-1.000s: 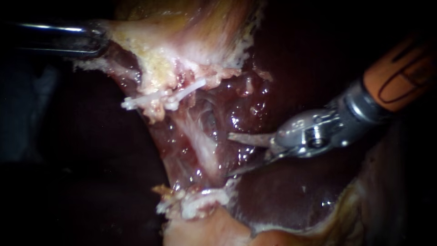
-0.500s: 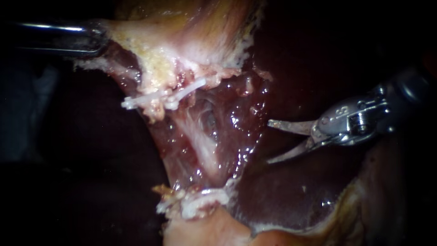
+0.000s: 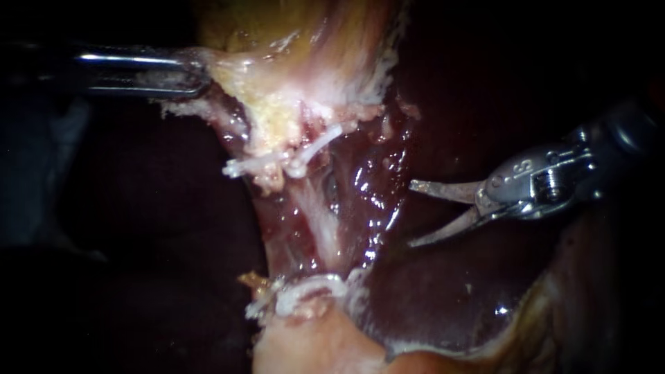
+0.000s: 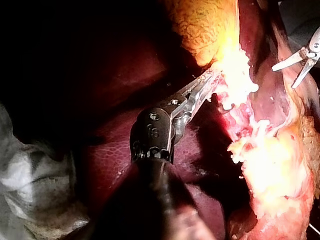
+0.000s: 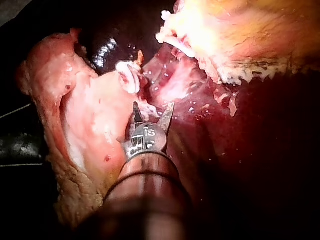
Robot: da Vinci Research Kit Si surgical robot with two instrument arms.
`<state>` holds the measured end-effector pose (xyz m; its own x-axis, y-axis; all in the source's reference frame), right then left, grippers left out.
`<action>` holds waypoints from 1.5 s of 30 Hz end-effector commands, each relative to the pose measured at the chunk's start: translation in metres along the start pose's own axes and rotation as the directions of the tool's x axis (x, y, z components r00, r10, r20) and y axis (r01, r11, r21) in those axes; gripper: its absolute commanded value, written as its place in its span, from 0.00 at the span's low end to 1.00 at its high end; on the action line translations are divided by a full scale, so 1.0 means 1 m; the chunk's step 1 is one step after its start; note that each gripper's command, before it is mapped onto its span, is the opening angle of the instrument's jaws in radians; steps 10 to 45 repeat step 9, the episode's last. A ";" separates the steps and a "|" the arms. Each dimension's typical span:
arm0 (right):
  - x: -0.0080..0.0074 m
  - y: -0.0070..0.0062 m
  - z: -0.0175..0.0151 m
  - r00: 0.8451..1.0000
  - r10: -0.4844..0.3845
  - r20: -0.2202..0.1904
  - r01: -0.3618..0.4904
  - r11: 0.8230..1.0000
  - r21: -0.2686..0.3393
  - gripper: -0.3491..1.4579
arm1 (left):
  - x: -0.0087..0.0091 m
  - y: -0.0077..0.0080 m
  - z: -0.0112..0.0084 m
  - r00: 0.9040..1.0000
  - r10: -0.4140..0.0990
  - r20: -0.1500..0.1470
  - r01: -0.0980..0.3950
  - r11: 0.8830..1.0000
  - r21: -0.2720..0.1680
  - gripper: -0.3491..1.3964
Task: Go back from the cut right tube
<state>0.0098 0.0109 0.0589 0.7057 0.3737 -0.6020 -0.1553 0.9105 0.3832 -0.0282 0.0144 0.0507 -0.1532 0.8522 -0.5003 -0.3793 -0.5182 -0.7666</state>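
Through the endoscope, my right instrument point(image 3: 410, 215), a slender metal shaft ending in two thin blades, is holding them apart and empty. Leftward of the tips, across glossy red tissue point(image 3: 377, 201), the pale whitish tube point(image 3: 320, 221) is running up-down between small white clips point(image 3: 241, 165); its cut end I cannot pick out. From the left wrist camera, my left instrument point(image 4: 207, 82) is clamping pale yellowish gallbladder tissue point(image 4: 232, 62). From the right wrist camera, the blades are gaping just short of one clip, so retreating along the shaft seems safe.
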 end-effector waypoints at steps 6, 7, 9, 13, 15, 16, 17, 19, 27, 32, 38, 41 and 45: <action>0.0000 0.0000 0.0000 1.000 -0.001 0.000 0.001 1.000 0.004 0.99 | -0.0002 0.0000 0.0000 1.000 -0.006 0.002 0.006 1.000 -0.001 0.00; 0.0000 0.0000 0.0000 1.000 -0.001 0.000 0.001 1.000 0.004 0.99 | -0.0002 0.0000 0.0000 1.000 -0.006 0.002 0.006 1.000 -0.001 0.00; 0.0001 0.0000 0.0001 1.000 0.000 -0.001 0.000 1.000 0.009 0.99 | -0.0002 0.0000 -0.0001 1.000 -0.006 0.003 0.006 1.000 -0.001 0.00; 0.0001 0.0000 0.0001 1.000 0.000 -0.001 0.000 1.000 0.009 0.99 | -0.0002 0.0000 -0.0001 1.000 -0.006 0.003 0.006 1.000 -0.001 0.00; 0.0001 0.0000 0.0001 1.000 0.000 -0.001 0.000 1.000 0.009 0.99 | -0.0002 0.0000 -0.0001 1.000 -0.006 0.003 0.006 1.000 -0.001 0.00; 0.0001 0.0000 0.0001 1.000 0.000 -0.001 0.000 1.000 0.009 0.99 | -0.0002 0.0000 -0.0001 1.000 -0.006 0.003 0.006 1.000 -0.001 0.00; 0.0001 0.0000 0.0001 1.000 0.000 -0.001 0.000 1.000 0.009 0.99 | -0.0002 0.0000 -0.0001 1.000 -0.006 0.003 0.006 1.000 -0.001 0.00; 0.0001 0.0000 0.0001 1.000 0.000 -0.001 0.000 1.000 0.009 0.99 | -0.0002 0.0000 -0.0001 1.000 -0.006 0.003 0.006 1.000 -0.001 0.00; 0.0001 0.0000 0.0001 1.000 0.000 -0.001 0.000 1.000 0.009 0.99 | -0.0002 0.0000 -0.0001 1.000 -0.006 0.003 0.006 1.000 -0.001 0.00; 0.0001 0.0000 0.0001 1.000 0.000 -0.001 0.000 1.000 0.009 0.99 | -0.0002 0.0000 -0.0001 1.000 -0.006 0.003 0.006 1.000 -0.001 0.00; 0.0001 0.0000 0.0001 1.000 0.000 -0.001 0.000 1.000 0.009 0.99 | -0.0002 0.0000 -0.0001 1.000 -0.006 0.003 0.006 1.000 -0.001 0.00; 0.0001 0.0000 0.0001 1.000 0.000 -0.001 0.000 1.000 0.009 0.99 | -0.0002 0.0000 -0.0001 1.000 -0.006 0.003 0.006 1.000 -0.001 0.00; 0.0001 0.0000 0.0001 1.000 0.000 -0.001 0.000 1.000 0.009 0.99 | -0.0002 0.0000 -0.0001 1.000 -0.006 0.003 0.006 1.000 -0.001 0.00</action>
